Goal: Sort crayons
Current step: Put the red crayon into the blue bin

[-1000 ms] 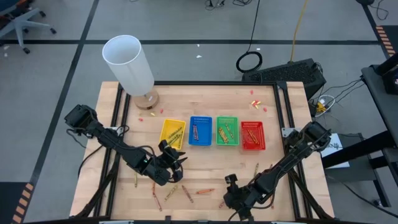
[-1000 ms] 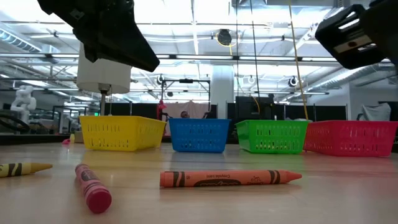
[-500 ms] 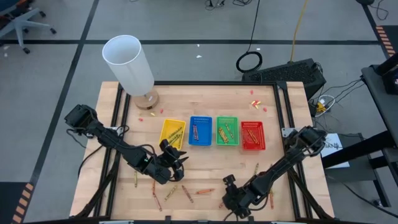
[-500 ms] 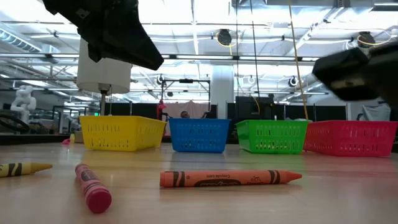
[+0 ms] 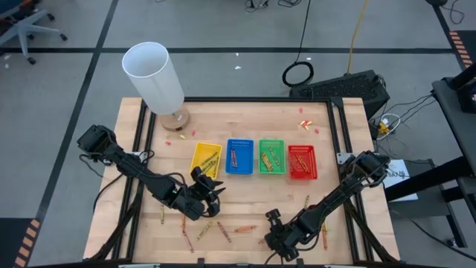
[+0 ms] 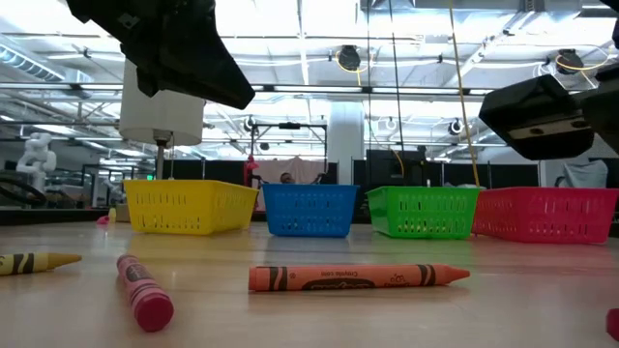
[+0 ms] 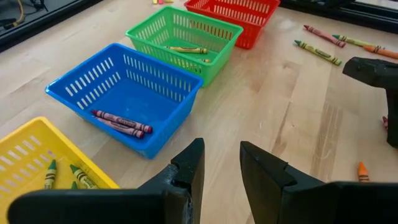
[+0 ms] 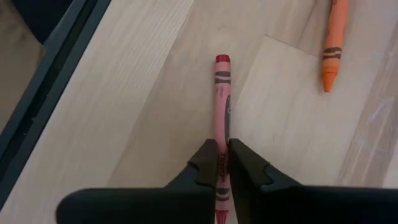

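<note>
Loose crayons lie on the wooden table near its front edge, among them an orange crayon point(image 6: 358, 277), a red-pink one point(image 6: 143, 293) and a yellow one point(image 6: 34, 261). My right gripper point(image 8: 222, 163) is low over the front of the table point(image 5: 274, 240), shut on a pink-red crayon point(image 8: 221, 106). My left gripper point(image 7: 221, 171) hovers open near the yellow tray point(image 5: 207, 158) with nothing between its fingers. The blue tray point(image 5: 239, 156), green tray point(image 5: 271, 156) and red tray point(image 5: 302, 161) stand beside the yellow one, each holding crayons. My right gripper pinches the pink-red crayon's two long sides point(image 8: 221, 144) between its two fingers, toward one end of the stick. The fingers slant steeply down from above. Most of the crayon reaches out ahead of the fingers, its flat end point(image 8: 222, 60) lying on the table.
A white cylinder on a round wooden foot point(image 5: 154, 74) stands at the far left corner. Tiny red-pink scraps point(image 5: 306, 123) lie behind the trays. More crayons point(image 7: 317, 53) lie to the right of the trays. An orange crayon point(image 8: 334, 37) lies close to the held one.
My right gripper has sunk toward the table and shifted slightly toward its near edge; in the low view it has dropped from the upper right corner. My left arm has kept still.
</note>
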Controlling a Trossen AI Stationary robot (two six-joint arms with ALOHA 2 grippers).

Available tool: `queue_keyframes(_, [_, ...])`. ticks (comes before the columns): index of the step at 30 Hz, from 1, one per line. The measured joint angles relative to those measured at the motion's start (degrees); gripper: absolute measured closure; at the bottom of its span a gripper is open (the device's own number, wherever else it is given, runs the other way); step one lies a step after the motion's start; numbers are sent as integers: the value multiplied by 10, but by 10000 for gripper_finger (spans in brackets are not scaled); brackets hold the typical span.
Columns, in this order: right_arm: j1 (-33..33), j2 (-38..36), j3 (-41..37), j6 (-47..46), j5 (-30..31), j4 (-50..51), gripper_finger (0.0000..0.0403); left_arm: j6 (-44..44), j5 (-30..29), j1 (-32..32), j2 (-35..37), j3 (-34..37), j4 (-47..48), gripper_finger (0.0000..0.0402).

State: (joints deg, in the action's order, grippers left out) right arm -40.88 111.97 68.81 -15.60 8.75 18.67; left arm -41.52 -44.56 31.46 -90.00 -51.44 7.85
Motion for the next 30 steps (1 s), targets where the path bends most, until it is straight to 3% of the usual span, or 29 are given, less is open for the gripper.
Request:
queue_keyframes(8, [1, -18, 31, 16, 0, 22, 399, 0, 0, 0, 0, 0, -1, 301])
queue_keyframes(12, [1, -30, 60, 33, 44, 37, 399, 5, 0, 0, 0, 0, -5, 301])
queue_keyframes(18, [5, -34, 95, 74, 159, 49, 401, 90, 7, 25, 0, 0, -60, 301])
queue_keyframes(23, [21, -34, 111, 91, 210, 63, 401, 189, 7, 67, 0, 0, -117, 297])
queue_keyframes(30, [49, -34, 120, 98, 258, 48, 401, 315, -23, 115, -27, 0, -206, 228])
